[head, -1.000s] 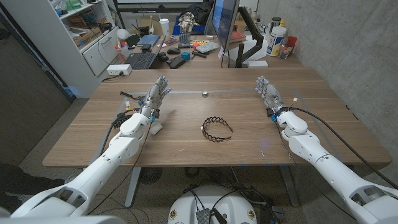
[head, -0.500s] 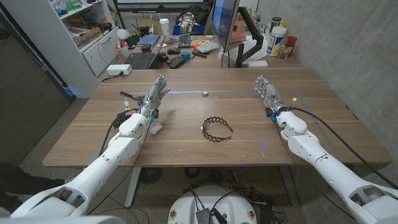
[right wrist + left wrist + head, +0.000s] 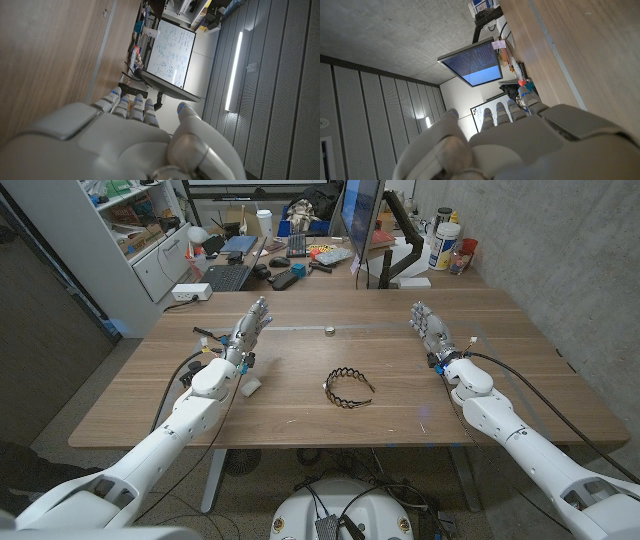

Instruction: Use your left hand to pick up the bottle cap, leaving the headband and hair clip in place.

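The bottle cap, small, round and silvery, lies on the wooden table near the far middle. A black wavy headband lies at the table's centre. A small pale hair clip sits left of it, just beside my left wrist. My left hand hovers at the left, fingers stretched toward the far edge and holding nothing; the cap is well to its right. My right hand is at the right, fingers straight and empty. The palms of the left hand and right hand show in the wrist views.
Behind the table's far edge stands a desk with a monitor, a keyboard and several small items. A white cabinet is at the back left, a concrete wall at the right. Cables trail from both wrists.
My left hand has lifted slightly and shifted toward the far edge, so the hair clip beside the wrist now shows more fully. The right arm, cap and headband have not moved.
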{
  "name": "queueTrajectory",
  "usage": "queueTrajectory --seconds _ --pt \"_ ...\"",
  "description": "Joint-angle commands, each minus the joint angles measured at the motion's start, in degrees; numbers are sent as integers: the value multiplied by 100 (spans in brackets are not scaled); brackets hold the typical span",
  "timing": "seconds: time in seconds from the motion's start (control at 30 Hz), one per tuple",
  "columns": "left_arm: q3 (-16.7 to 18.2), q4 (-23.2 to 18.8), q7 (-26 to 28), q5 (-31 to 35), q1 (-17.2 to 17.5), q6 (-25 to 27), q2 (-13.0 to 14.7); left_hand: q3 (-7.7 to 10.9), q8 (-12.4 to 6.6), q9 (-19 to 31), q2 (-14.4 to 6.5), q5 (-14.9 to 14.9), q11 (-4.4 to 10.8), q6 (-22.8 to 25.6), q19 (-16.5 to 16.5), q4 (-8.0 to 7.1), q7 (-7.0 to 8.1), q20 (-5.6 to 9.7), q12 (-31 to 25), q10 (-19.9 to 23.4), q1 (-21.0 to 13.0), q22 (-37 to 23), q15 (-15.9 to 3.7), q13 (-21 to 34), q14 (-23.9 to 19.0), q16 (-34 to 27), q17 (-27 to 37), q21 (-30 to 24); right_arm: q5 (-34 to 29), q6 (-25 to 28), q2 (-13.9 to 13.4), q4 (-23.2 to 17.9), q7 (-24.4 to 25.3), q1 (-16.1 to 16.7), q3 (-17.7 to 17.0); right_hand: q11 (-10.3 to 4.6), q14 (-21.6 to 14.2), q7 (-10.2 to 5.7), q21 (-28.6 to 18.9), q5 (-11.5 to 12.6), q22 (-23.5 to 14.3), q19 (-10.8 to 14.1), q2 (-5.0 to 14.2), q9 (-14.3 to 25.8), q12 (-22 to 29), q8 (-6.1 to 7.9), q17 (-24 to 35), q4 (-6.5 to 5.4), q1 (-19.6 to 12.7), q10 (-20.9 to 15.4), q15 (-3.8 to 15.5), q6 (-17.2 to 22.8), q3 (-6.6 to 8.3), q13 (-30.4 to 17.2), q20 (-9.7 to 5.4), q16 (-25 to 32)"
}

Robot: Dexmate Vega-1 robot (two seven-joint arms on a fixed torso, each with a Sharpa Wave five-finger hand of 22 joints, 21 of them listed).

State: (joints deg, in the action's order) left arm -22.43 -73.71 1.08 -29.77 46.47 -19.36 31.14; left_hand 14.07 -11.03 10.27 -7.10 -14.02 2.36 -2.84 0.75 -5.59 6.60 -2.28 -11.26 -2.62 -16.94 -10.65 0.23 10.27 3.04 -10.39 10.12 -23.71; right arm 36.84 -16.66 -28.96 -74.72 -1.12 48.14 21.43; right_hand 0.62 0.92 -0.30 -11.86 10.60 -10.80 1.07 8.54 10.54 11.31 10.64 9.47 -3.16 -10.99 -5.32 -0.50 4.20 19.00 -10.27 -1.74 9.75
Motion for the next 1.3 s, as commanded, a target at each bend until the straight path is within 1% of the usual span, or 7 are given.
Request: queueTrajectory --seconds 0.03,0.4,0.77,1.1,1.3 --pt "-249 -42 396 988 -308 -31 239 28 -42 19 16 -25 19 41 -5 79 71 -72 -7 2 -126 -21 46 28 -41 -42 10 16 -20 -103 7 74 -41 -9 -10 -17 45 12 -34 20 -22 6 11 8 32 27 14 11 -22 -35 -2 47 28 -7 -256 35" --pt "-464 -50 606 1796 -639 -14 412 59 -54 23 87 -6 37 84 -16 212 90 -94 -16 24 -283 -23 41 32 -141 -67 15 27 -72 -199 -4 135 -83 -27 -4 -8 45 16 -35 17 -23 6 7 8 34 28 15 16 -27 -37 -5 50 25 -7 -254 37" --pt "-588 -124 607 2257 -892 87 553 82 -70 26 122 11 60 142 -61 299 64 -86 -32 68 -391 -27 12 36 -254 -94 23 20 -67 -309 -40 97 -120 37 -43 -5 49 16 -35 14 -24 2 4 8 34 28 17 19 -29 -36 -1 54 21 -7 -261 37" --pt "-678 -220 574 2626 -1113 237 696 101 -71 29 144 21 93 160 -77 364 79 -81 -37 90 -474 -31 0 39 -269 -85 29 21 -154 -412 -111 -1 -155 64 -41 0 55 14 -35 11 -25 -1 2 8 34 28 18 20 -29 -35 -6 55 15 -8 -262 37" --pt "-741 -276 546 2872 -1301 361 763 126 -69 33 169 41 79 179 -170 454 87 -66 -46 125 -588 -42 -52 44 -567 -174 47 -9 -223 -473 -152 -49 -167 83 -30 11 58 16 -36 8 -25 -1 1 8 35 27 19 19 -27 -38 -6 55 12 -8 -262 37"
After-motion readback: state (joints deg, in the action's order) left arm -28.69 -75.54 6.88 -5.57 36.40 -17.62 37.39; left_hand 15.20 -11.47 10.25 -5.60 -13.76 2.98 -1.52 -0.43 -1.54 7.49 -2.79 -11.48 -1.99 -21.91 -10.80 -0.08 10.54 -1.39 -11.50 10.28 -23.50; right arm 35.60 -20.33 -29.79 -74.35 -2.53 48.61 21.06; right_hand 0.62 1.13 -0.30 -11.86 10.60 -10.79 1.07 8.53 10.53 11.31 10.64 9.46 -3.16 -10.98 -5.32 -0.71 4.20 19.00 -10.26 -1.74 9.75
